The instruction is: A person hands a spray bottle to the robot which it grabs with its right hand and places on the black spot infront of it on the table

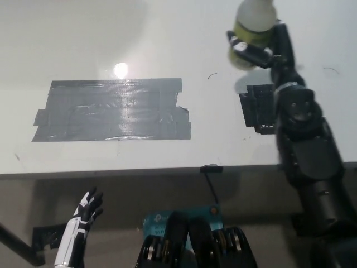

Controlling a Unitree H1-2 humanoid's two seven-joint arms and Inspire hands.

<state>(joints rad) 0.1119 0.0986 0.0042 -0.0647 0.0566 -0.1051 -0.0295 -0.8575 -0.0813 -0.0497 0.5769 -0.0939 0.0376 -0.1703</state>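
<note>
- No text, brand, number or sign can be read anywhere in the head view
- The spray bottle [252, 28] shows a yellow-green band, but no lettering can be made out on it
- The teal object [159, 220] at the bottom edge bears a pale mark, too small and too blurred to read

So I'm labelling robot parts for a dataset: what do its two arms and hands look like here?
The right arm is all black, built of bulky rounded segments with a ball-shaped wrist joint; the right hand is black too, with pale patches on the fingers. The left hand is white with black fingers and dark seams, on a slim white forearm. No loose cables or printed markings show on either.
</note>
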